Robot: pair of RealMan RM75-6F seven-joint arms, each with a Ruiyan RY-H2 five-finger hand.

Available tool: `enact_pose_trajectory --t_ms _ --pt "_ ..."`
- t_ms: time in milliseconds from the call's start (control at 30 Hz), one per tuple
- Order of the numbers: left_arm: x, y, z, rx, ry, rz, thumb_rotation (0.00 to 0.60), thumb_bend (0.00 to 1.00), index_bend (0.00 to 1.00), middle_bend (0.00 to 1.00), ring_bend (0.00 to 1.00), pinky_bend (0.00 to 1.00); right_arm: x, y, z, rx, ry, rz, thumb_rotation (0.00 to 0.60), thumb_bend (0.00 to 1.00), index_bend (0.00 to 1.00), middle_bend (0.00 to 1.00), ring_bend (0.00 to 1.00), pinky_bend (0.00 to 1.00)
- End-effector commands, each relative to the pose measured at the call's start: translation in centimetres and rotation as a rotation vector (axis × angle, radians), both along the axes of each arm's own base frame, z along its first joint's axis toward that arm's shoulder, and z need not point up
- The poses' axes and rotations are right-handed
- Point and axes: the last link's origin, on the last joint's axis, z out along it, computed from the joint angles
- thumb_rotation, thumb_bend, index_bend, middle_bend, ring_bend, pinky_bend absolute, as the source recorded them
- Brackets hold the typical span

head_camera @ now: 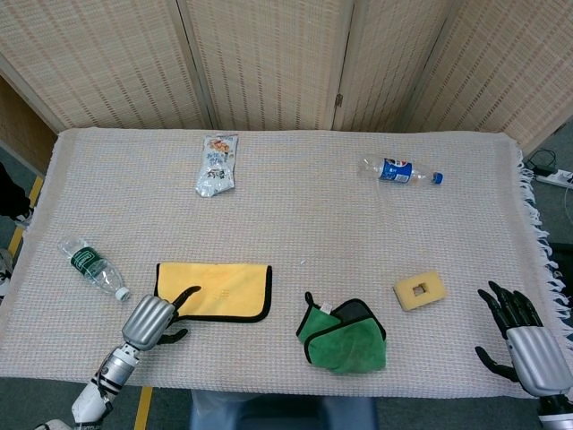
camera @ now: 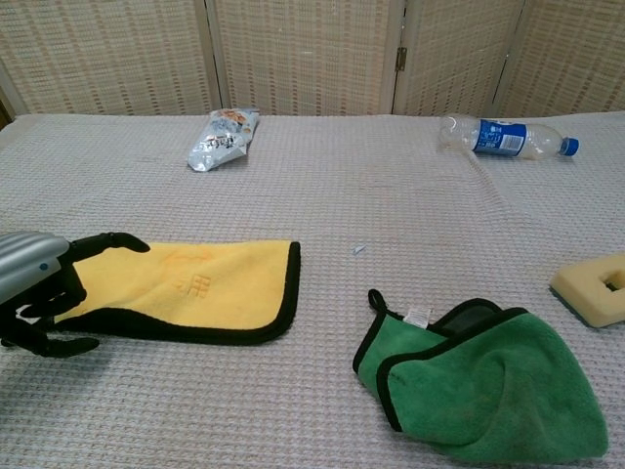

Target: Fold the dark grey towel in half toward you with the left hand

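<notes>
left hand (head_camera: 150,321) open beside folded towel (head_camera: 215,291); green cloth (head_camera: 345,337) near; right hand (head_camera: 524,336) open.

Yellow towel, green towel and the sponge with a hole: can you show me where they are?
Yellow towel (head_camera: 219,288): head view, middle of its yellow top.
Green towel (camera: 508,391): chest view, on its green folded flap.
Sponge (head_camera: 417,291): head view, on its near rim.

Each hand (head_camera: 154,320) has a ribbed silver back and black fingers (camera: 107,240)
</notes>
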Motion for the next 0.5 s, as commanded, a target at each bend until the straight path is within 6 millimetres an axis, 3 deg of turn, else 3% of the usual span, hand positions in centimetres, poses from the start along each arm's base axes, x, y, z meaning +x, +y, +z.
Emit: enact_pose_trajectory --t_ms 33,200,500 --pt "0.8 -0.5 2.4 -0.018 -0.069 0.050 0.600 0.31 0.20 1.00 1.00 1.00 0.0 0.0 0.0 0.004 -0.002 0.002 0.600 0.35 0.00 0.00 0.00 0.00" --pt "2.7 -0.5 3.9 -0.079 -0.120 0.089 0.600 0.54 0.23 1.00 1.00 1.00 0.0 -0.1 -0.3 0.025 -0.004 0.003 0.600 0.35 0.00 0.00 0.00 0.00" --pt "4.3 -1.3 0.9 -0.212 -0.046 0.095 0.600 0.58 0.21 1.00 1.00 1.00 0.0 -0.2 -0.4 0.034 -0.010 0.003 0.600 0.35 0.00 0.00 0.00 0.00"
